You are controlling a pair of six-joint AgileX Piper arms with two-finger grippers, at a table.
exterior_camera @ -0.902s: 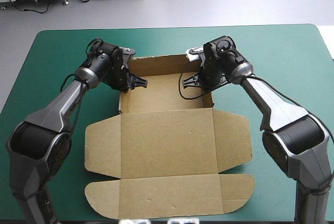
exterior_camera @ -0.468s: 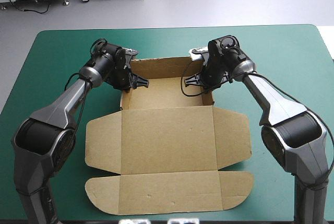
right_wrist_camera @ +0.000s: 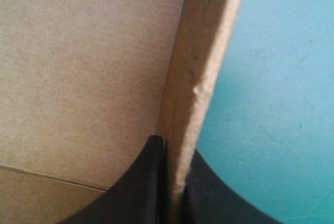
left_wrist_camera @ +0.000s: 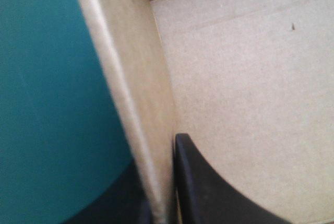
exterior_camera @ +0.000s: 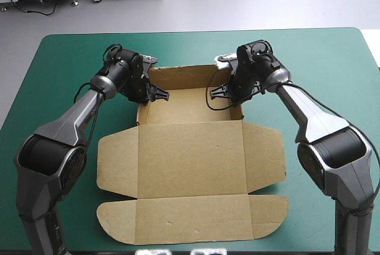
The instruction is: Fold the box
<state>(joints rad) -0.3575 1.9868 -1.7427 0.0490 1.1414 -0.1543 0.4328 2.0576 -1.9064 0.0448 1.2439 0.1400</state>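
The brown box (exterior_camera: pixel 190 154) lies mid-table as an open tray at the far end, its lid and flaps flat toward the near edge. My left gripper (exterior_camera: pixel 144 91) is shut on the tray's left wall (left_wrist_camera: pixel 130 93), one black finger (left_wrist_camera: pixel 209 187) inside the tray and the other outside over the teal-green cover. My right gripper (exterior_camera: pixel 236 91) is shut on the right wall (right_wrist_camera: pixel 201 72) in the same way, its inner finger (right_wrist_camera: pixel 141 187) against the tray's inside. The back wall (exterior_camera: pixel 181 75) stands upright between the two grippers.
The teal-green table (exterior_camera: pixel 47 88) shows bare cover on both sides of the box and beyond its far wall. The lid panel (exterior_camera: pixel 191 159) and the front flap (exterior_camera: pixel 193 219) reach close to the near edge.
Both grippers shifted slightly toward the far edge with the walls held; since just before, nothing has visibly moved.
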